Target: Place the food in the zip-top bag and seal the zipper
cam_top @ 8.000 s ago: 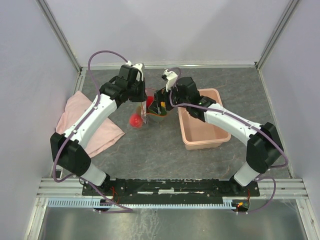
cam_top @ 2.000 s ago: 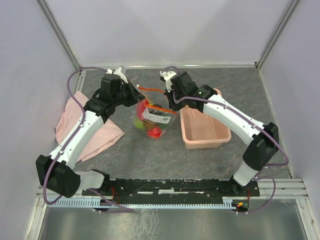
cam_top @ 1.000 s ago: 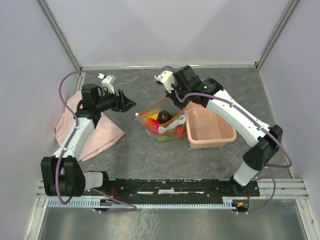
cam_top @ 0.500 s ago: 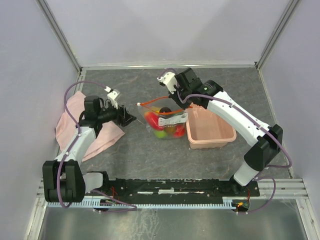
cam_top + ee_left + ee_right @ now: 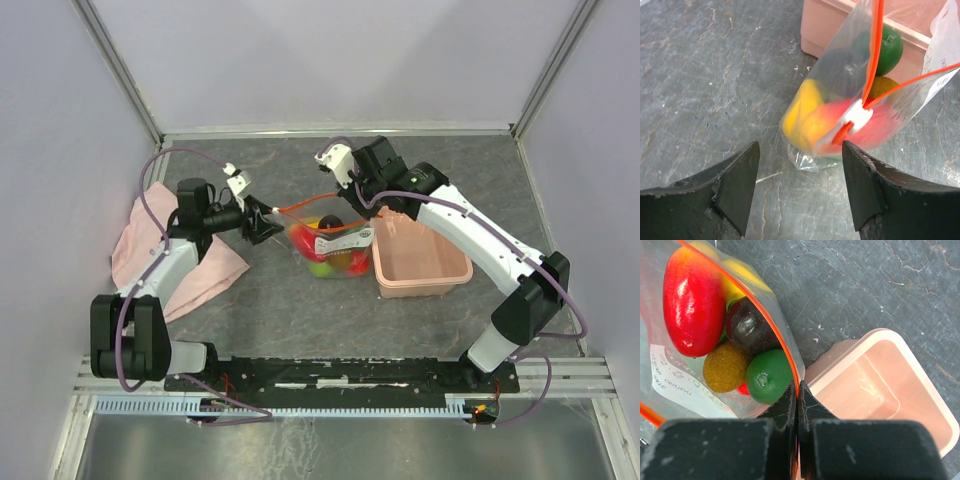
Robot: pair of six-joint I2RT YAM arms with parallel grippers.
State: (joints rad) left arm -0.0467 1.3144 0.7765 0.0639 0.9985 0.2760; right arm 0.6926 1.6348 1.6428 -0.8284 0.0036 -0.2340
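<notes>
The left fingers (image 5: 735, 190), which had let go of the zip-top bag (image 5: 330, 245) and drawn back toward the left edge of the desk (image 5: 300, 300), are now again at the bag's left end. They stand wide open just short of the zipper's (image 5: 872, 50) white end piece (image 5: 857, 116), not touching it. The right fingers (image 5: 782, 410) stay pinched on the mouth's other end. Filling seems finished; sealing probably comes next. The bag is near the desk's middle and holds the food (image 5: 692, 302). The pink bin (image 5: 840, 354) just beside shows nothing inside.
</notes>
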